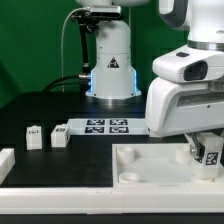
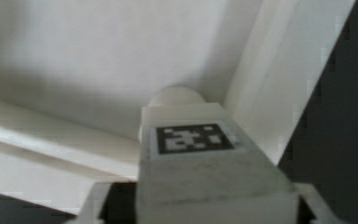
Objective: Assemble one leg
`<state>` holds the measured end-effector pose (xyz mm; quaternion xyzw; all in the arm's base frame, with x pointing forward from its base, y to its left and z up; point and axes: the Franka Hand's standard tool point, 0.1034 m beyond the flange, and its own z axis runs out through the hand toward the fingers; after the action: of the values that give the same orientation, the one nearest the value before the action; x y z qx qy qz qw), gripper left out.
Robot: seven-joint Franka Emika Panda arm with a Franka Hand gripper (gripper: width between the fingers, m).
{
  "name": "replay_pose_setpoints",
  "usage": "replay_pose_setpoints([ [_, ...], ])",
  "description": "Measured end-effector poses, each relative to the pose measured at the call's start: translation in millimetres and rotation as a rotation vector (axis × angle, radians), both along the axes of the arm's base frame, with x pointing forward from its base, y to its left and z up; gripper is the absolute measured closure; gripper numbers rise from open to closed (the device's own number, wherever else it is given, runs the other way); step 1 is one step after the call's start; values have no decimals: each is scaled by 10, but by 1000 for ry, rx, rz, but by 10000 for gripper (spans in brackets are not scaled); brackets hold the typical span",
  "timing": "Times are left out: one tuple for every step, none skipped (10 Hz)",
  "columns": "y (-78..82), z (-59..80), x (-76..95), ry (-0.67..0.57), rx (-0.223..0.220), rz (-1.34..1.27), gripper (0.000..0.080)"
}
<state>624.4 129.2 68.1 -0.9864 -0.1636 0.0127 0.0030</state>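
My gripper [image 1: 205, 157] is shut on a leg [image 1: 211, 153], a white blocky peg with a black-and-white tag, and holds it over the right end of the large white slab [image 1: 150, 165]. In the wrist view the leg [image 2: 197, 150] fills the middle, tag facing the camera, its tip pointing at the slab's inner corner [image 2: 87, 70]. A pale fingertip [image 2: 101, 200] shows beside the leg. Two more legs [image 1: 34, 133] [image 1: 59, 136] stand on the dark table at the exterior view's left.
The marker board [image 1: 105, 126] lies flat behind the slab, in front of the arm's base [image 1: 110, 75]. A white part [image 1: 5, 160] lies at the exterior view's left edge. A white rail [image 1: 60, 198] runs along the front.
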Motion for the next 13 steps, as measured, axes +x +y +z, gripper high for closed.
replay_pose_setpoints([
  [-3, 0, 1, 0, -2, -102, 505],
  [-4, 13, 23, -12, -6, -289, 505],
  [-10, 18, 28, -15, -12, -476, 505],
  [-18, 0, 23, -12, -15, -620, 505],
  [-18, -7, 20, -15, -22, -787, 505],
  [-21, -10, 19, -27, -38, -984, 505],
  [-43, -22, 22, -36, -47, -1042, 505],
  [-58, -25, 27, -37, -48, -1173, 505],
  [-58, -24, 27, -37, -48, -1258, 505],
  [-58, -23, 27, -37, -48, -1286, 505],
  [-58, -23, 27, -37, -48, -1275, 493],
  [-48, -23, 33, -43, -40, -1225, 493],
  [-36, -22, 31, -56, -24, -1188, 309],
])
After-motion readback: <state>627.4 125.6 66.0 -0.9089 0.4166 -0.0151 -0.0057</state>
